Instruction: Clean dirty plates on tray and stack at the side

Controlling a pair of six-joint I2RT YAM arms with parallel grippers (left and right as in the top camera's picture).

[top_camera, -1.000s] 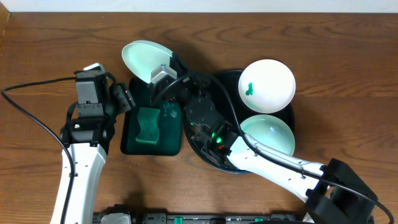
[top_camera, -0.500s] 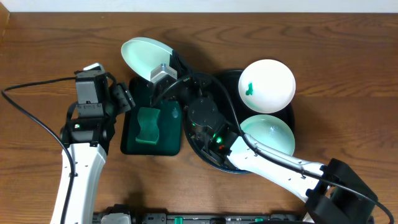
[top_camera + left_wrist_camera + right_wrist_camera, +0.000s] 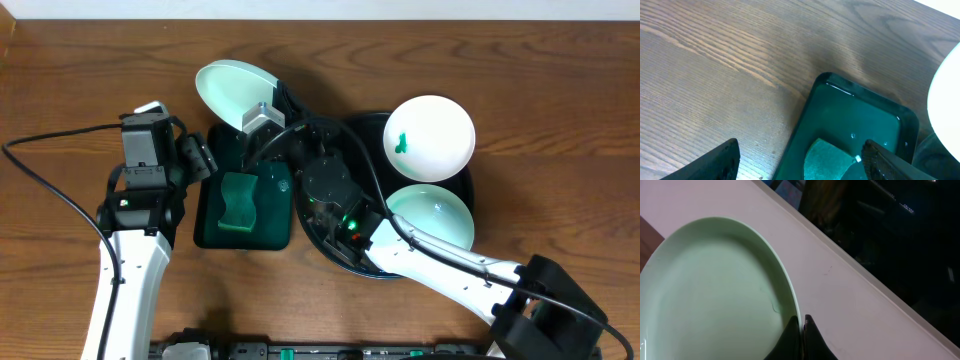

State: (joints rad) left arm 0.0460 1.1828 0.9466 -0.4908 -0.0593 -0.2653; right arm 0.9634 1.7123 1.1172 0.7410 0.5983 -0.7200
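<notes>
My right gripper [image 3: 262,113] is shut on the rim of a pale mint green plate [image 3: 231,92], holding it tilted above the far end of the dark green tray; the wrist view shows the rim pinched between the fingers [image 3: 801,325] and the plate [image 3: 710,290] clean inside. On the round black tray [image 3: 372,125] lie a white plate [image 3: 430,138] with a green smear [image 3: 401,139] and another mint green plate [image 3: 432,215]. My left gripper [image 3: 800,165] is open over the left edge of the dark green tray, above the green sponge [image 3: 827,162].
The rectangular dark green tray [image 3: 275,235] with the sponge [image 3: 239,201] sits between the two arms; water drops [image 3: 853,135] lie in it. Bare wooden table [image 3: 60,90] spreads to the left. A black cable [image 3: 50,190] runs across the left side.
</notes>
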